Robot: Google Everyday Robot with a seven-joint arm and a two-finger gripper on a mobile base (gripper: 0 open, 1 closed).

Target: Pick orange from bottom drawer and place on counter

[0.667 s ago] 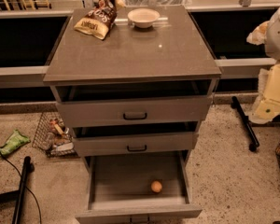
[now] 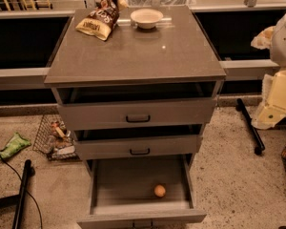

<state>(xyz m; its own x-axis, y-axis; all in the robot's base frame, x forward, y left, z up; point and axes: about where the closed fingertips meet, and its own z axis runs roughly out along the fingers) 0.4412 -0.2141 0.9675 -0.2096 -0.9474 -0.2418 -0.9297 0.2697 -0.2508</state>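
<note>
The orange [image 2: 159, 191] is exposed in the pulled-out bottom drawer [image 2: 128, 187] for reaching, while the gripper [image 2: 278, 101] is held well aside at right, open and empty.

Floor: speckled stone floor [image 2: 238, 175] | Behind: long pale ledge [image 2: 19, 75] crossed dark panels [image 2: 19, 42] | Left: wire basket [image 2: 52, 137], green packet [image 2: 12, 145] and black cable [image 2: 35, 209] lay there | Light: warm, dim

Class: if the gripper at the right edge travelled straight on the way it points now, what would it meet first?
Probably the floor beside the bottom drawer, not the orange. The gripper seems angled down-left, though depth is unclear.
</note>
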